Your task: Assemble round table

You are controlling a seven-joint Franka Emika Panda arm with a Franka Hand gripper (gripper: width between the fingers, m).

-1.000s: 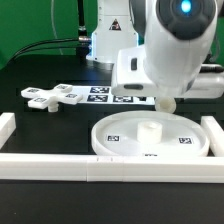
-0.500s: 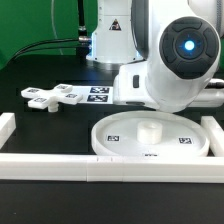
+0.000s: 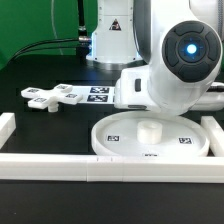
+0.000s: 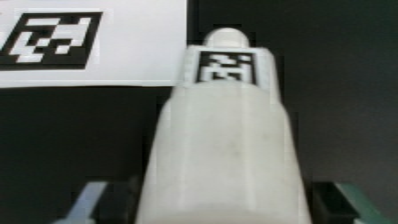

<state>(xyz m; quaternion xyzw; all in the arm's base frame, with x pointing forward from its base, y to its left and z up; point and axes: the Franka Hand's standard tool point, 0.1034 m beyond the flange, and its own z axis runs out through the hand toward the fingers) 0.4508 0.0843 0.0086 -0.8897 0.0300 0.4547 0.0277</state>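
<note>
The white post [image 4: 222, 130] lies on the black table, its tagged end pointing away from the camera. My gripper [image 4: 217, 205] straddles the near end of the post. Its fingers [image 4: 93, 205] stand on either side with dark gaps to the post, so it is open. In the exterior view the gripper and the post are hidden behind the arm's big wrist [image 3: 180, 70]. The rimmed disc [image 3: 120, 138] with its central hub [image 3: 150, 128] lies at the front. The cross-shaped piece [image 3: 55, 96] lies at the exterior view's left.
White border rails run along the front [image 3: 60, 165], the exterior view's right [image 3: 214, 135] and its left [image 3: 5, 125]. The marker board [image 3: 100, 93] lies behind the disc and shows beyond the post in the wrist view [image 4: 134, 62]. The arm's base [image 3: 110, 35] stands at the back.
The arm's wrist has turned and swung lower. It now hides the post's end that showed near the table a second ago. The disc and cross piece have not moved.
</note>
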